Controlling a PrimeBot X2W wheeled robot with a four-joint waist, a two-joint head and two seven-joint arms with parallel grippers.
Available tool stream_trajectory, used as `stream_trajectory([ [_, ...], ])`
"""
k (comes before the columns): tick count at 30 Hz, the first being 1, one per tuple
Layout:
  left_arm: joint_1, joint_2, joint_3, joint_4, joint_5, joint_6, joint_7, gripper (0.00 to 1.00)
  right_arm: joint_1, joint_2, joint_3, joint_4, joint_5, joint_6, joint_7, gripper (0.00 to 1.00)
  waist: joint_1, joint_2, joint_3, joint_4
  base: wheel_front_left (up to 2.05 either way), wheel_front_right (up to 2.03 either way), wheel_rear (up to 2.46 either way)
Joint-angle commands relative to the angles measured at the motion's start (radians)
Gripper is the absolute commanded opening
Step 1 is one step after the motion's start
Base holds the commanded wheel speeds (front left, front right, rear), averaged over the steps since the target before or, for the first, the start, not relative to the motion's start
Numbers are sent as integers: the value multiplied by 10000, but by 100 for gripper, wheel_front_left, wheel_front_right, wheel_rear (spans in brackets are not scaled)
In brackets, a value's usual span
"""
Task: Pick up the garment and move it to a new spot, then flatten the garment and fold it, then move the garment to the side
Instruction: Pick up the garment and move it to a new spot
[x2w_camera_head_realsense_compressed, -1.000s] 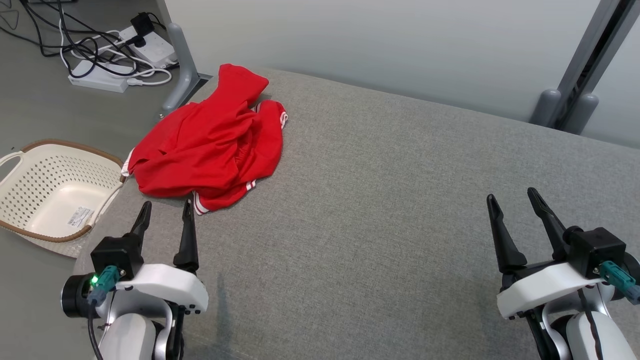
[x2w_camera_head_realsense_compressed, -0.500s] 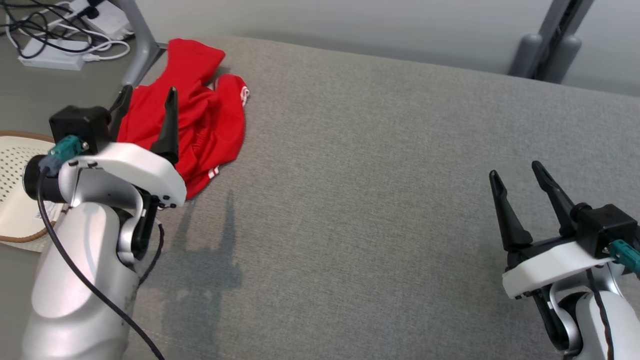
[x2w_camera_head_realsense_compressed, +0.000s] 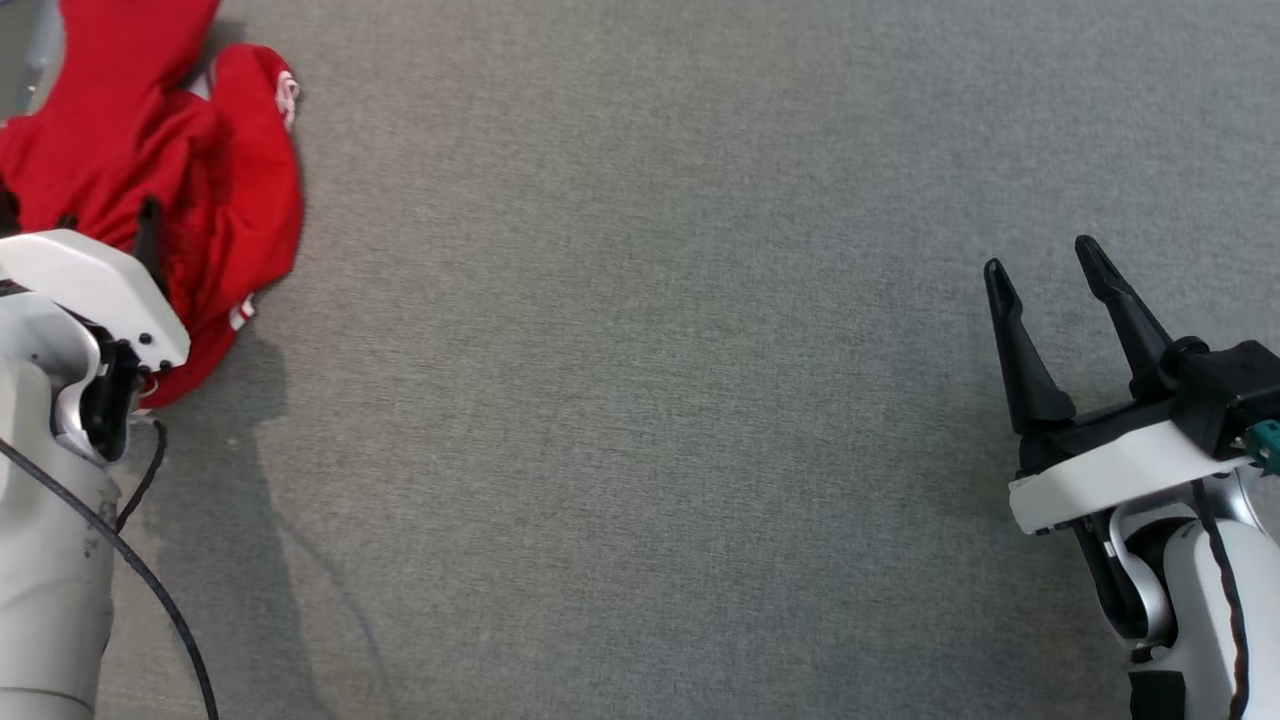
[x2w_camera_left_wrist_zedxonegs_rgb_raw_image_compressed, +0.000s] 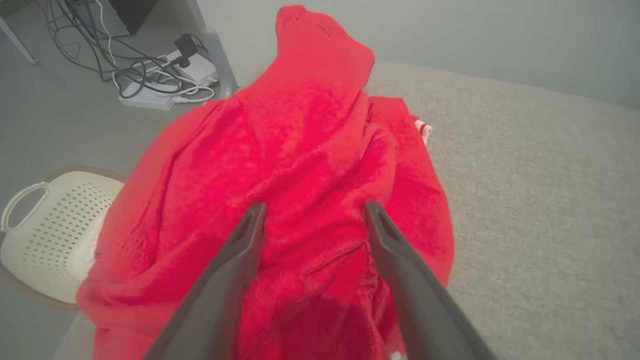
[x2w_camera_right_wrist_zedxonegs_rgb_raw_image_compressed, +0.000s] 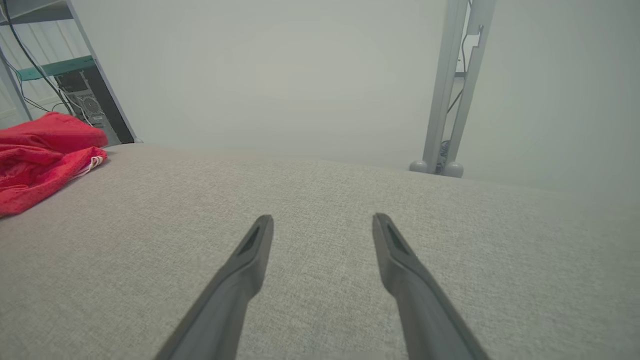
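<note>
Left end effector (x2w_camera_left_wrist_zedxonegs_rgb_raw_image_compressed: 315, 207): two dark fingers spread wide, nothing held between them. It points down at the red garment (x2w_camera_left_wrist_zedxonegs_rgb_raw_image_compressed: 300, 150), with the tips over the crumpled middle folds. Cannot tell whether the tips touch the cloth.

Garment: a bunched heap with a bit of white-striped trim at one edge. It lies on the grey surface (x2w_camera_head_realsense_compressed: 640, 400), directly ahead of and beneath the left end effector. One part humps up beyond the fingertips. Seen from the right end effector it sits far off to the left, well apart.

Right end effector (x2w_camera_head_realsense_compressed: 1040, 257): fingers equally wide apart and empty, poised over a bare stretch of the surface, pointing along it toward the far edge.

Left of the left end effector, off the surface: a cream perforated basket (x2w_camera_left_wrist_zedxonegs_rgb_raw_image_compressed: 55, 225) with a brown rim, standing on the floor.

Beyond the garment from the left end effector: white power strips (x2w_camera_left_wrist_zedxonegs_rgb_raw_image_compressed: 150, 95) and a tangle of dark cables, also on the floor.

Ahead and slightly right of the right end effector: a grey metal post (x2w_camera_right_wrist_zedxonegs_rgb_raw_image_compressed: 445, 100) against a pale wall.
</note>
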Motion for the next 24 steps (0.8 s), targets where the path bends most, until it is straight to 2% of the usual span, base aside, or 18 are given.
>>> stream_trajectory([
  [1,-172,143,81,213,-48,4,-64,100,-154,-74,-25,-5,54,0,-95,100,0,0,491,-444,0,0,0],
  [7,-454,392,278,1191,-258,-123,-480,100,-347,-106,-94,92,67,0,-258,100,0,0,824,-557,0,0,0],
  [8,-497,454,288,1275,-241,-123,-619,56,-362,-103,-108,116,67,0,-267,100,0,0,841,-547,0,0,0],
  [9,-582,523,285,1305,-185,-97,-813,1,-379,-94,-121,150,63,0,-281,100,0,0,853,-533,0,0,0],
  [11,-708,586,251,1355,-118,-121,-1150,0,-435,-53,-133,215,59,0,-319,100,0,0,835,-490,0,0,0],
  [17,-1065,995,147,952,284,166,-2545,0,-423,76,-123,474,123,0,-471,100,0,0,438,-384,0,0,0],
  [24,-1064,1467,199,-386,505,487,-3442,0,-74,280,-262,784,169,0,-754,100,0,0,-444,-434,0,0,0],
])
